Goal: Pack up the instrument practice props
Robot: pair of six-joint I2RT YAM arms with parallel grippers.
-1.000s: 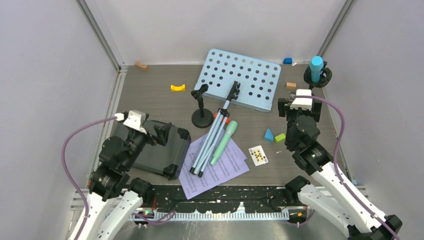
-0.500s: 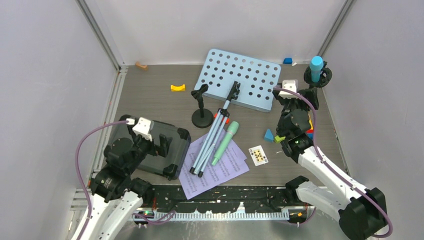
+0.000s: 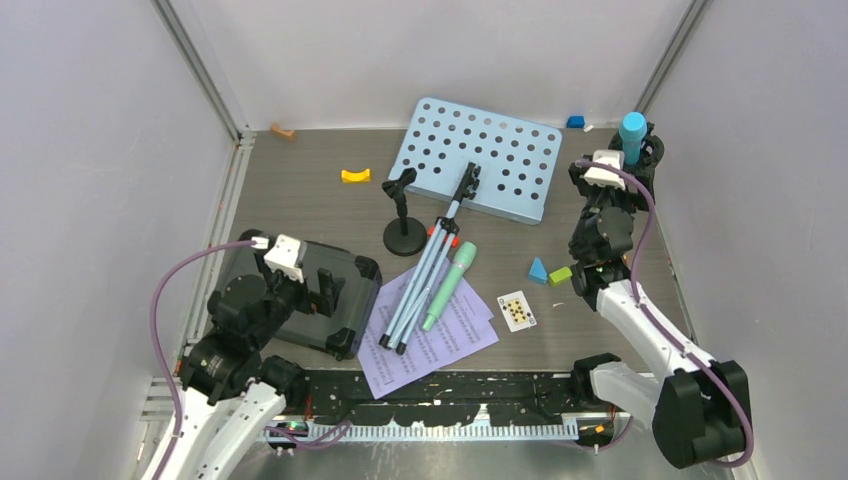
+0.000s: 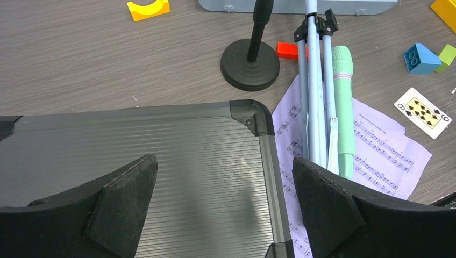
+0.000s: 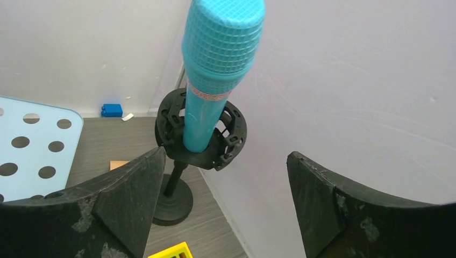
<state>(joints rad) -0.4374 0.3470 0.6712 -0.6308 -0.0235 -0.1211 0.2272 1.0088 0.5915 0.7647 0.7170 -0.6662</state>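
while both arms hang over the grey table (image 3: 300, 200), here's the layout, biggest first. the dark ribbed case (image 4: 188, 161) lies closed at the near left, and the left gripper (image 4: 223, 161) hovers right above its lid, jaws spread wide, gripping nothing.

at the back centre the pale blue perforated music rack (image 3: 480, 155) lies flat. its tripod legs (image 3: 420, 285) are folded into a bundle that runs toward the near edge, across the lilac sheet-music pages (image 3: 450, 340). those pages are fanned out on the table, their left edge just beside the case's corner.

the green microphone (image 3: 447, 285) lies alongside the legs on their right, touching them, its lower part on the pages. just left of the legs' upper end stands a black round-based mic pole (image 3: 404, 225), upright, with nothing in its clip.

over to the far right corner now: the blue microphone (image 5: 215, 75) sits upright in the black cradle of a second pole (image 5: 173, 199), close to the wall. the right gripper (image 5: 225, 156) is up at the cradle's height, jaws wide apart, and the wrist view frames the mic between its fingers but beyond them, no contact.

small stuff: a playing card (image 3: 516, 310) face up right of the pages, a blue block (image 3: 538, 270) and a green block (image 3: 560, 274) side by side near it, and a yellow arch block (image 3: 355, 175) left of the rack.
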